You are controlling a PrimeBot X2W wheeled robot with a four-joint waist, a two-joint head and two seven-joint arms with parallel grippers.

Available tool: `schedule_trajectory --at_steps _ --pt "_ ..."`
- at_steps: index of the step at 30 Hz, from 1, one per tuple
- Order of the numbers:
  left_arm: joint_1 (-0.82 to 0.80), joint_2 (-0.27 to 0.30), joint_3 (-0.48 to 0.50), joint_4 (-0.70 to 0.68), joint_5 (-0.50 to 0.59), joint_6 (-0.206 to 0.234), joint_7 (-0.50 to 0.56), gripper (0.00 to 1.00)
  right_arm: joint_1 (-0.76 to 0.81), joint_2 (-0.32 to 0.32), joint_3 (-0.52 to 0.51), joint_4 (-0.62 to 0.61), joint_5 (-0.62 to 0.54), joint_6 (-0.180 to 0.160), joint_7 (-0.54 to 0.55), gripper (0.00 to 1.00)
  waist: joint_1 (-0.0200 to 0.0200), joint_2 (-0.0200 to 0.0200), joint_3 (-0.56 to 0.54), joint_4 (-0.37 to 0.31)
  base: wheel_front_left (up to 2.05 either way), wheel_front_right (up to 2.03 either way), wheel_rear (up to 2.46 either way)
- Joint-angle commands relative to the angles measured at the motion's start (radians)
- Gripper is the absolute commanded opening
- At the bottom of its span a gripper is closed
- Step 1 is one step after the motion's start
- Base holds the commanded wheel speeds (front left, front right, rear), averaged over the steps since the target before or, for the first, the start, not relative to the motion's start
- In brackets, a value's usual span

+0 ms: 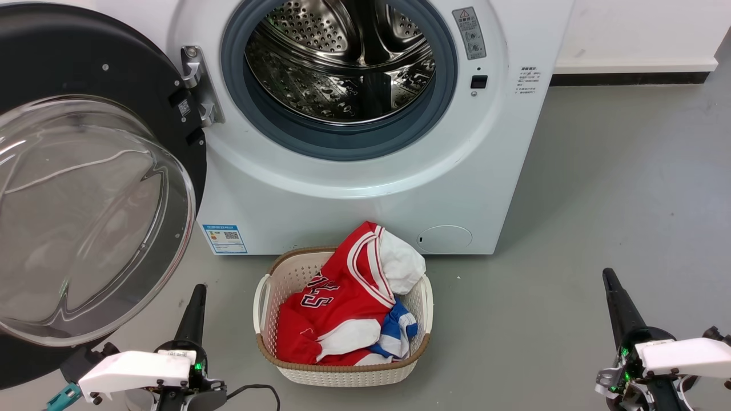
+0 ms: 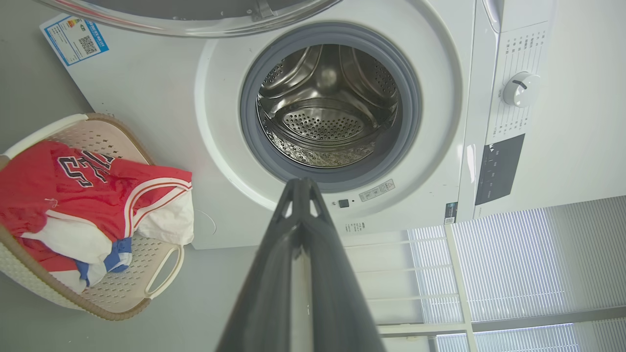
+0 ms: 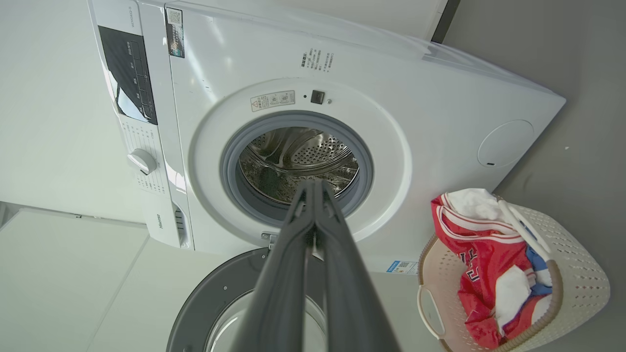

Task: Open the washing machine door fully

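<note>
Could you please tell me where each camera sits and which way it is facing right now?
Head view: on the head, facing forward and down at the washing machine and its open washing machine door; left gripper lower left, right gripper lower right.
Left wrist view: on the left wrist, looking along its shut fingers at the drum.
Right wrist view: on the right wrist, looking along its shut fingers at the drum.
Shared: all three show the drum and the basket.

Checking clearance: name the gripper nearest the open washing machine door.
The left gripper, beside the round black glass-bowled door; the right gripper sits beyond the white laundry basket.
</note>
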Motion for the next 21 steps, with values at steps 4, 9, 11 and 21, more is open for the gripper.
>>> schedule_trajectory --at_steps 4,9,11,21 --pt "-0.022 0.000 0.004 0.003 -0.048 -0.009 0.012 0.00 -0.025 -0.001 -0.006 0.007 0.045 0.000 0.014 0.00 0.0000 0.0000 0.001 0.001 0.00 0.00 0.00" --pt "-0.029 0.000 0.008 0.007 -0.088 -0.013 0.021 0.00 -0.035 0.000 -0.011 0.013 0.082 0.000 0.024 0.00 0.0000 0.0000 0.001 0.003 0.00 0.00 0.00" --pt "-0.031 0.000 0.009 0.009 -0.105 -0.015 0.026 0.00 -0.038 0.000 -0.013 0.015 0.096 0.000 0.029 0.00 0.0000 0.0000 0.001 0.003 0.00 0.00 0.00" --pt "-0.042 0.000 0.015 0.018 -0.182 -0.021 0.045 0.00 -0.051 0.003 -0.021 0.029 0.165 0.000 0.051 0.00 0.0000 0.0000 0.003 0.006 0.00 0.00 0.00"
